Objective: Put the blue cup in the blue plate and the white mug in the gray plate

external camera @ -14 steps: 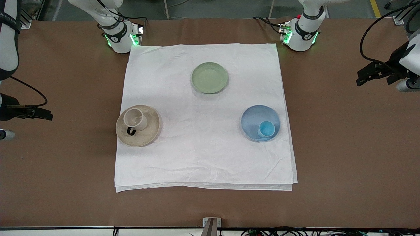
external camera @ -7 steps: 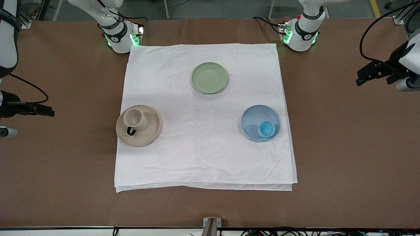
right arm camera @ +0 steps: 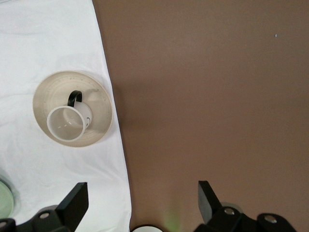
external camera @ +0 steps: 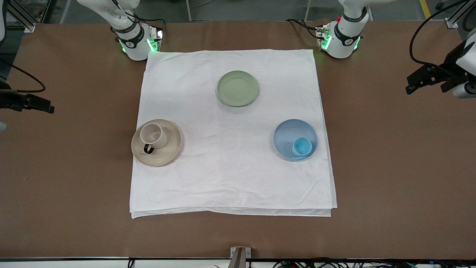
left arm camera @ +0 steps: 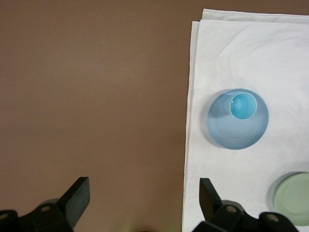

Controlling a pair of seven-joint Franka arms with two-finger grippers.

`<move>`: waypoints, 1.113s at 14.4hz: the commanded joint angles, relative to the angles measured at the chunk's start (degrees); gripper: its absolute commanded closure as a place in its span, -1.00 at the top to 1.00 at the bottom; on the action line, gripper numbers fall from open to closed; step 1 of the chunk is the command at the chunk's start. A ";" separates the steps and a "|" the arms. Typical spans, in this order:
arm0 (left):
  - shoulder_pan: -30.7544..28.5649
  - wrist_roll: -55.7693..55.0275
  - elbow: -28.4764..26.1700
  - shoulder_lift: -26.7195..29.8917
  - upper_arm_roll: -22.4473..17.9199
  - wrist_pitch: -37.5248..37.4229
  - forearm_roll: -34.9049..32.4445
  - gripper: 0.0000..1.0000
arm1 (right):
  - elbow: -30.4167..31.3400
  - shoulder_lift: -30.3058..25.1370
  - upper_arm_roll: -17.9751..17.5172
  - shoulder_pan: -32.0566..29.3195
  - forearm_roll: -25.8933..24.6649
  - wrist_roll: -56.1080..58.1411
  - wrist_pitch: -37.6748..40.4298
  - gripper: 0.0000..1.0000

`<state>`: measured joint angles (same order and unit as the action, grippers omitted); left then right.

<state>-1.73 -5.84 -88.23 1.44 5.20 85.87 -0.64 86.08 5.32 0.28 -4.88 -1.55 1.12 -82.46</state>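
Note:
The blue cup stands upright in the blue plate, off its centre, toward the front camera; both show in the left wrist view, cup in plate. The white mug with black handle stands in the gray plate; both show in the right wrist view, mug in plate. My left gripper is open and empty, high over bare table at the left arm's end. My right gripper is open and empty, over the cloth's edge at the right arm's end.
A pale green plate sits empty on the white cloth, nearer the robot bases. Brown table surrounds the cloth. The arm bases stand at the cloth's corners.
The right gripper has drawn back toward the robots' side of the table, the left one has hardly moved. The cups and plates have not moved.

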 commanded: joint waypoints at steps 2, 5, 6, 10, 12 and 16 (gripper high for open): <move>-0.82 1.00 -1.06 1.55 0.24 0.09 0.72 1.00 | 7.17 -6.45 -1.07 -0.84 1.11 0.55 -1.56 1.00; -0.82 1.00 -1.06 1.55 0.24 0.09 0.64 1.00 | 7.69 -8.47 1.21 2.05 1.02 0.55 -1.21 1.00; -0.82 1.00 -1.06 1.64 0.24 0.00 0.64 1.00 | 8.04 -8.83 2.09 3.11 1.02 0.55 -1.21 1.00; -0.82 0.83 -0.80 1.55 0.16 -0.87 0.37 1.00 | 10.07 -11.55 3.32 4.26 1.11 0.55 -1.48 1.00; -0.73 0.83 -0.53 1.11 0.24 -1.32 0.20 1.00 | 9.98 -11.99 5.07 5.49 1.11 0.55 -1.13 1.00; -0.55 -0.23 -0.89 0.93 2.88 -2.81 -0.16 1.00 | 9.89 -13.05 4.91 5.14 1.20 0.55 -1.04 1.00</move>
<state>-1.81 -5.85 -88.72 1.67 6.41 83.96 -0.64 93.89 -5.55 4.79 -0.24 -1.30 1.41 -82.79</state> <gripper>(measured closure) 0.000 0.000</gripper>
